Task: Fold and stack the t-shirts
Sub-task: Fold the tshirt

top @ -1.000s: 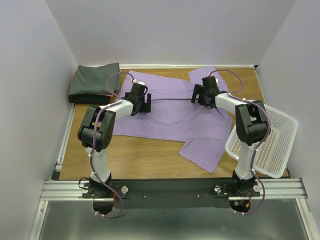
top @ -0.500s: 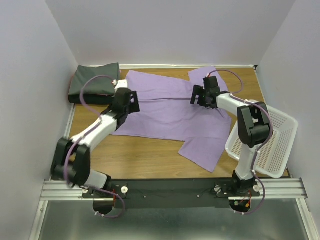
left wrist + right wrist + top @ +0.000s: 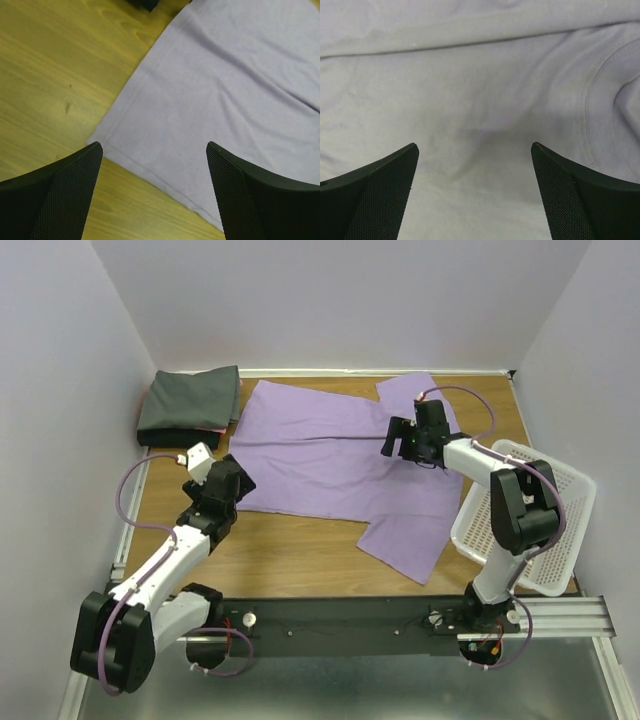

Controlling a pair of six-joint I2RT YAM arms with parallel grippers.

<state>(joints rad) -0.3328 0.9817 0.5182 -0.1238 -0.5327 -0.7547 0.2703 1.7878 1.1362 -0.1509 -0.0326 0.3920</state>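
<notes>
The lavender t-shirt (image 3: 330,455) lies spread flat on the wooden table (image 3: 300,550), hem towards the left, collar towards the right, one sleeve reaching the far edge and the other trailing towards the near edge. A folded dark grey t-shirt (image 3: 188,400) sits in the far left corner, just beside the lavender hem, and a white mesh basket (image 3: 560,490) stands at the right edge of the table. The left gripper (image 3: 232,480) hovers with its jaws spread wide and nothing between them. Its wrist view shows the near hem corner (image 3: 95,139) just ahead of the left finger. The right gripper (image 3: 400,440) is likewise wide open and empty, poised over the chest area close to the curved collar seam (image 3: 590,115). The step in hand looks like taking hold for the first fold. To do it well, the left arm should probably drop so that one finger slides under the hem corner and pinches a single layer. The right should take cloth at the matching shoulder edge rather than mid-panel, where a pinch would only bunch the fabric. Both should then lift together, keeping the edge taut so the fold line runs straight.
</notes>
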